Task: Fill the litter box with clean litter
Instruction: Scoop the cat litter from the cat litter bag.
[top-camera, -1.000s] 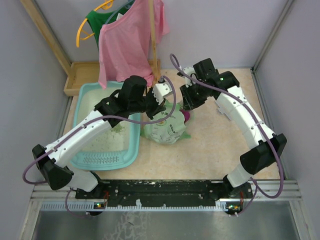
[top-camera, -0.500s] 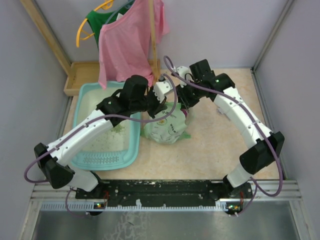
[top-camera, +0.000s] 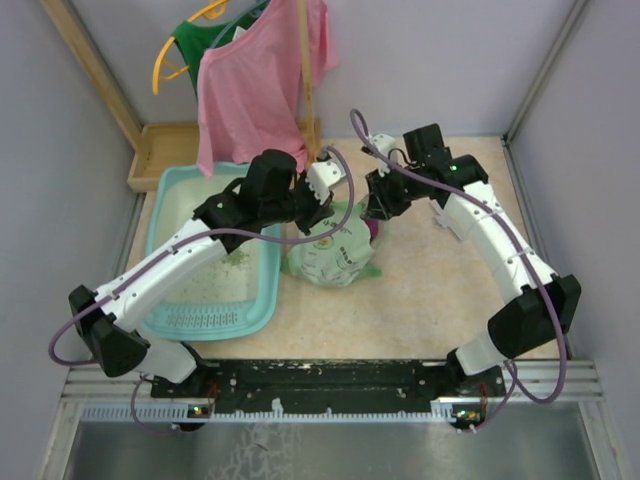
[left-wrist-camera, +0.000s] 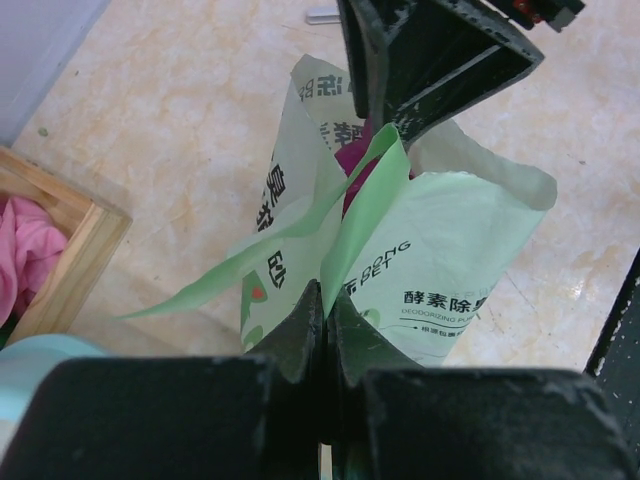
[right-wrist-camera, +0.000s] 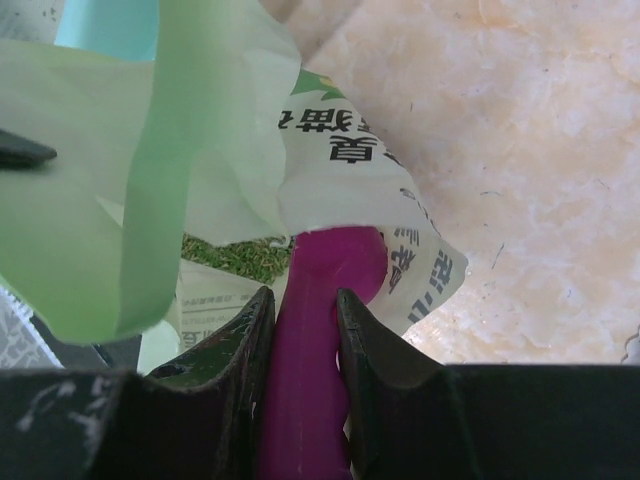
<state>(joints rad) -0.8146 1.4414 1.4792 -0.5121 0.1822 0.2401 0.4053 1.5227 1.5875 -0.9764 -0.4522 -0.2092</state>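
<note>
Light-teal rectangular plastic litter box (top-camera: 205, 318) lies just left of a pale green printed bag (top-camera: 335, 255). The left gripper (left-wrist-camera: 322, 295) pinches the bag's rim; the right gripper (right-wrist-camera: 305, 297) clamps a magenta plastic scoop (right-wrist-camera: 335, 255), angled down into green granular litter (right-wrist-camera: 235, 256).

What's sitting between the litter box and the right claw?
The pale green litter bag stands between the litter box and the right claw, which grips a magenta scoop. The top view shows it best.
</note>
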